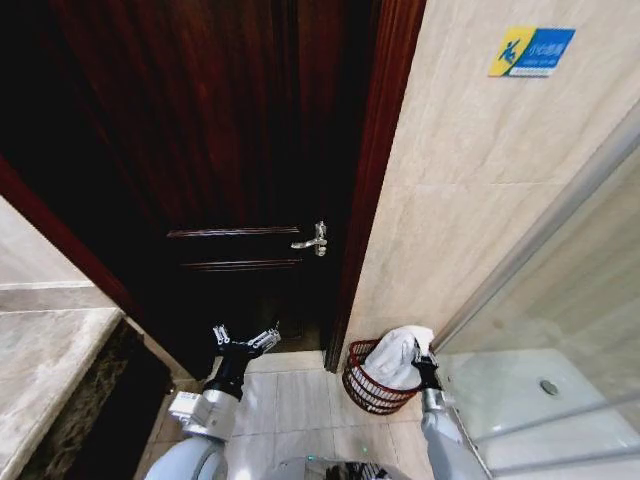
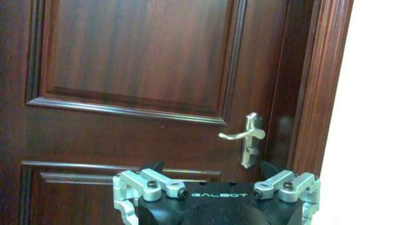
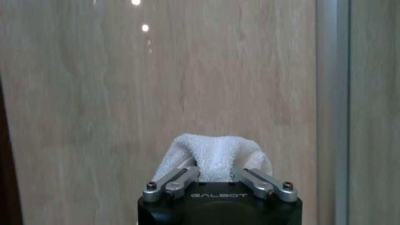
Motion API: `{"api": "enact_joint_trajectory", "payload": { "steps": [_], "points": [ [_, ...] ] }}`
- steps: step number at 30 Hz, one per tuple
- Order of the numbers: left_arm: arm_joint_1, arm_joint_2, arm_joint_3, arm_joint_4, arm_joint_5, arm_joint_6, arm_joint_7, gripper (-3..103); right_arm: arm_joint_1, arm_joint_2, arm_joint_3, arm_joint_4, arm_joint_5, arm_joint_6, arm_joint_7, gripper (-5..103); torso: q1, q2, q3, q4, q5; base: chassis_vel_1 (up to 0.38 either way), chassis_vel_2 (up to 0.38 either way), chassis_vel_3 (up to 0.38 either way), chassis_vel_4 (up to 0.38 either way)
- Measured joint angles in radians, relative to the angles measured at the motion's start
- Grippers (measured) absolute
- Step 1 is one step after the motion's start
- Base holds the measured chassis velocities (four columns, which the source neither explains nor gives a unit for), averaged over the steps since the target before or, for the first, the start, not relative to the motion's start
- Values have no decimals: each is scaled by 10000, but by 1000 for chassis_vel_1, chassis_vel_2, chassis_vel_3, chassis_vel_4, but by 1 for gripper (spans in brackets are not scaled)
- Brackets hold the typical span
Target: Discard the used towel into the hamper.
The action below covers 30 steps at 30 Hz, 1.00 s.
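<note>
Marble counter (image 1: pixel 45 370) is filling the lower left of the head view, with the dark wooden door (image 1: pixel 230 150) taking up the upper left and centre and its silver handle (image 1: pixel 312 240) sitting at mid-frame. Below the handle, the left gripper (image 1: pixel 245 340) is hovering above the floor tiles (image 1: pixel 300 400) with its fingers spread wide apart, holding and touching nothing; its own camera is facing the door (image 2: pixel 137 70) and handle (image 2: pixel 245 138). Further right, in the lower centre-right, the hamper (image 1: pixel 365 385) is standing on the floor against the beige wall (image 1: pixel 470 150). The white towel (image 1: pixel 400 355) is hanging over and into it, and the right gripper (image 1: pixel 424 358) is pinching the towel (image 3: pixel 216 152) from the right with its fingers closed narrowly on the cloth. Glass shower panel (image 1: pixel 570 320) is occupying the far right.
</note>
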<state>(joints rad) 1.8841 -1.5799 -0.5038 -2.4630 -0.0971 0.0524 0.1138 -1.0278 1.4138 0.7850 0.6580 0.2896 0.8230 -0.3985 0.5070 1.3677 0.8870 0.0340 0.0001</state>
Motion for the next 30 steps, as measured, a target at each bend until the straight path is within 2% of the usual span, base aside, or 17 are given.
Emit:
{"api": "enact_joint_trajectory", "payload": {
  "steps": [10, 13, 15, 18, 23, 25, 27, 28, 30],
  "points": [
    [1, 0, 0, 0, 0, 0, 0, 100, 293, 86, 200, -532, -811, -28, 98, 8, 7, 0, 1, 3, -2, 0, 0, 0, 0],
    [0, 0, 0, 0, 0, 0, 0, 100, 259, 164, 311, -369, -1475, -577, 313, 8, 7, 0, 1, 3, -1, 0, 0, 0, 0],
    [0, 0, 0, 0, 0, 0, 0, 100, 242, 178, 306, -328, -1512, -657, 361, 8, 7, 0, 1, 3, -1, 0, 0, 0, 0],
    [1, 0, 0, 0, 0, 0, 0, 100, -69, 265, -170, 350, -1227, -1721, 1006, 8, 5, 1, 1, 2, -1, 0, 0, 0, 0],
    [0, 0, 0, 0, 0, 0, 0, 100, -204, 278, -438, 525, -808, -2216, 1039, 8, 6, 0, 1, 2, -1, 0, 0, 0, 0],
    [1, 0, 0, 0, 0, 0, 0, 100, -209, 273, -383, 463, -1066, -2701, 1052, 8, 7, 0, 2, 2, -1, 0, 0, 0, 0],
    [0, 0, 0, 0, 0, 0, 0, 100, -298, 237, -410, 668, -1179, -3479, 1092, 8, 8, 0, 2, 3, 1, 0, 0, 0, 0],
    [0, 0, 0, 0, 0, 0, 0, 100, -298, 237, -410, 668, -1179, -3479, 1092, 8, 8, 0, 2, 3, 1, 0, 0, 0, 0],
    [0, 0, 0, 0, 0, 0, 0, 100, -495, 85, -701, 1304, -1151, -5290, 1301, 8, 7, 0, 2, 1, -2, 0, 0, 0, 0]
  ]
}}
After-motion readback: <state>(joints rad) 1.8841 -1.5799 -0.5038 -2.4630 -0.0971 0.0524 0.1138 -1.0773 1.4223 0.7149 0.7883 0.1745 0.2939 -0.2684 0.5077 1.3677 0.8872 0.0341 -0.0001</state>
